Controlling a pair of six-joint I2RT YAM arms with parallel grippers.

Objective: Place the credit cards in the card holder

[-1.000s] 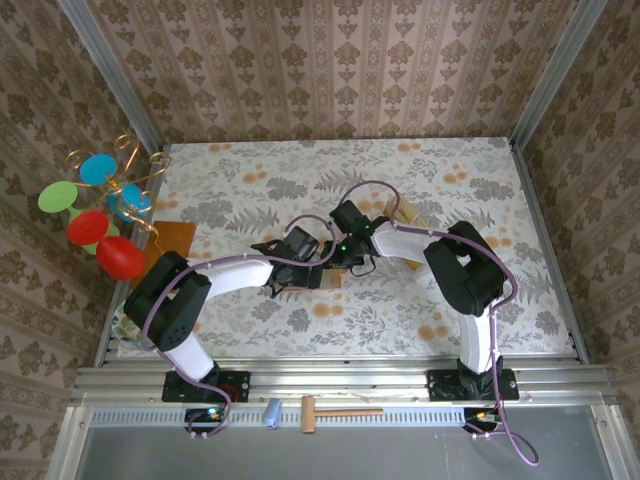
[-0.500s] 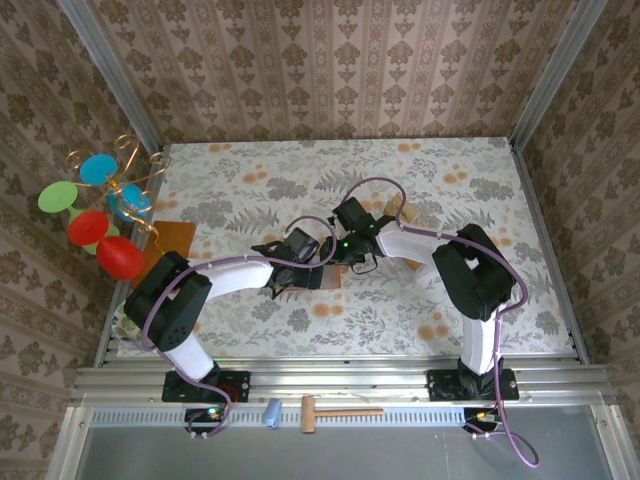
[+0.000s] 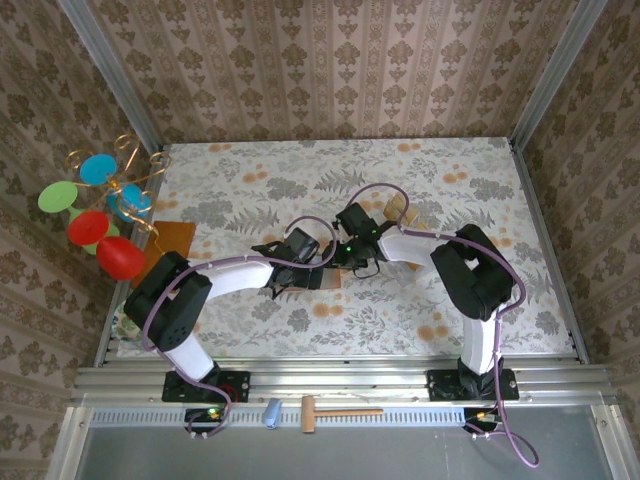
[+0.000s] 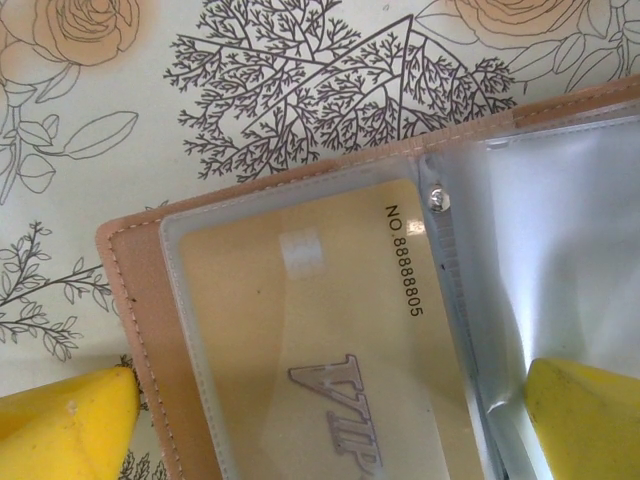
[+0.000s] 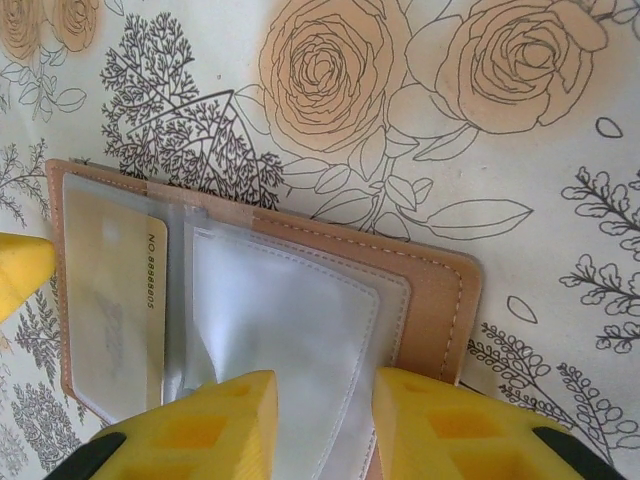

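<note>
One card (image 4: 300, 340) sits in the left clear pocket of the card holder (image 5: 440, 300) (print reads NO 8888805, VIP). Holder lies open and flat on the counter (image 4: 120, 100), midway between the two arms.

Left tool (image 4: 322, 415): fingers wide apart, straddling the filled page, nothing gripped. Cannot tell whether it presses the holder down.

Right tool (image 5: 325, 420): fingers a little apart at one edge of the holder. An empty sleeve (image 5: 290, 330) lies in the gap, not clamped as far as visible.

Loose cards (image 3: 408, 212) lie just beside the right arm.

Judgement: one insertion done, now between cards. Next move calls for the right tool to leave the holder, fetch a loose card and slide it edge-first into an empty sleeve while the left steadies the leather.
</note>
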